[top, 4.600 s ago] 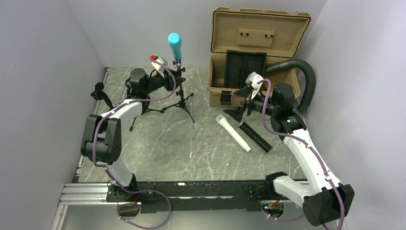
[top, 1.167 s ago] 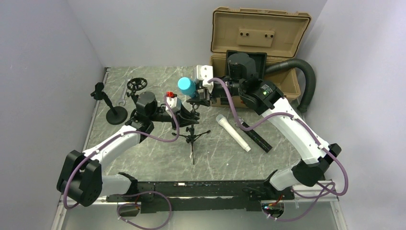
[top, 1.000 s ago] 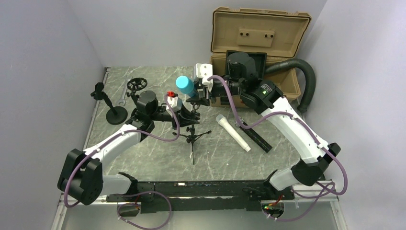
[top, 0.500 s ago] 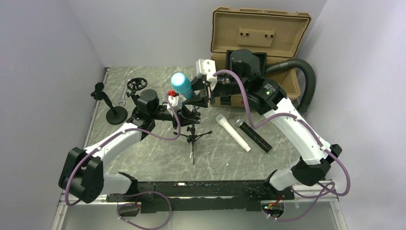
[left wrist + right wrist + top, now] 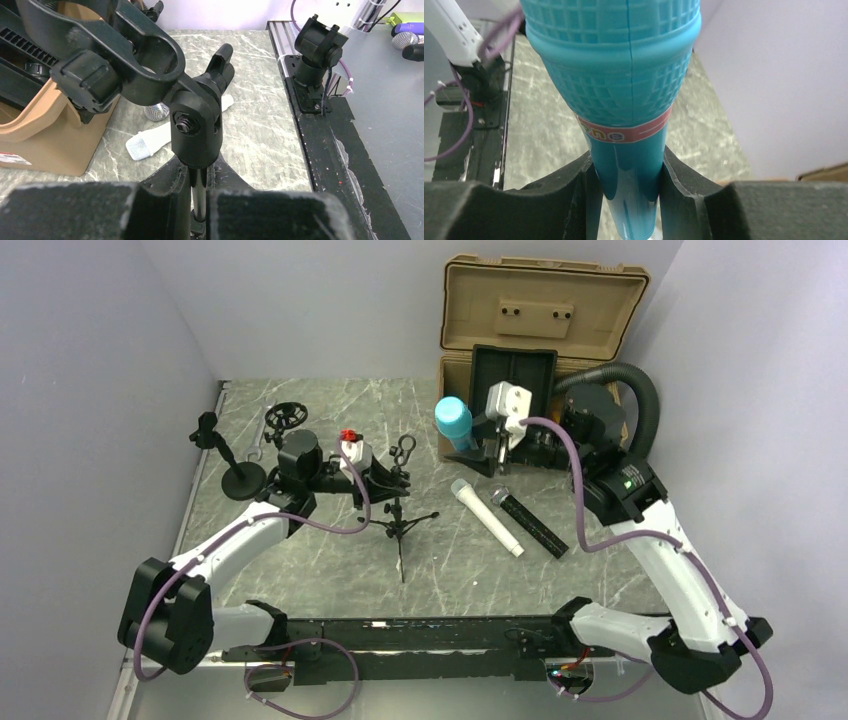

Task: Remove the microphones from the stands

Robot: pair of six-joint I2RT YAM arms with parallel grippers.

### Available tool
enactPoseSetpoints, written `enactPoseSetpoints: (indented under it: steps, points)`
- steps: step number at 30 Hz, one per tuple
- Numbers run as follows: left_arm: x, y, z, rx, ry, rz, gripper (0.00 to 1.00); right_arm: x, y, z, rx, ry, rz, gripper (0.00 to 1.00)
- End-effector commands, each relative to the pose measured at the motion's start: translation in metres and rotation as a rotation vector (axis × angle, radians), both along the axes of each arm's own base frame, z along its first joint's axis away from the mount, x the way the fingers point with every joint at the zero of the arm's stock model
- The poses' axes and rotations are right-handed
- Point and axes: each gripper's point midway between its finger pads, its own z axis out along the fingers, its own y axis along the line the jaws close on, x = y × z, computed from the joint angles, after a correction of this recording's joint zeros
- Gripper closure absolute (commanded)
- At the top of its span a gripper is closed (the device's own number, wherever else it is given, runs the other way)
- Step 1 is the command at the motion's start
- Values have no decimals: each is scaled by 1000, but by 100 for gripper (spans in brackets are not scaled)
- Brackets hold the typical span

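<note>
blue microphone moved off stand; 1 white microphone; 1 black microphone

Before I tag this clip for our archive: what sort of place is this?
Probably a robotics lab test cell, not a studio: plain walls box in a marble-patterned table, robot arms are bolted to a mounting rail at its near edge, and the tan case and blue microphone look like practice props.
</note>
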Motion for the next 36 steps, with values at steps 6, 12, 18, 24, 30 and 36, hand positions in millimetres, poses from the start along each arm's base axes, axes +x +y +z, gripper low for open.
enactPoseSetpoints:
  steps: [6,12,18,24,30,36]
  points:
    - [15,19,-24,48,-39,97,100,20,-42,-106,-149,164,-218,96]
    - [15,22,-22,51,-60,109,100,19,-70,-182,-284,341,-332,97]
    - [19,27,-16,47,-67,153,100,10,-73,-243,-343,550,-339,97]
    - [23,36,-10,32,-92,193,100,7,-62,-280,-368,715,-305,97]
    - [26,41,-12,33,-99,233,100,16,-54,-315,-411,885,-347,94]
    - [33,43,-6,22,-58,279,100,23,-48,-345,-459,1034,-382,88]
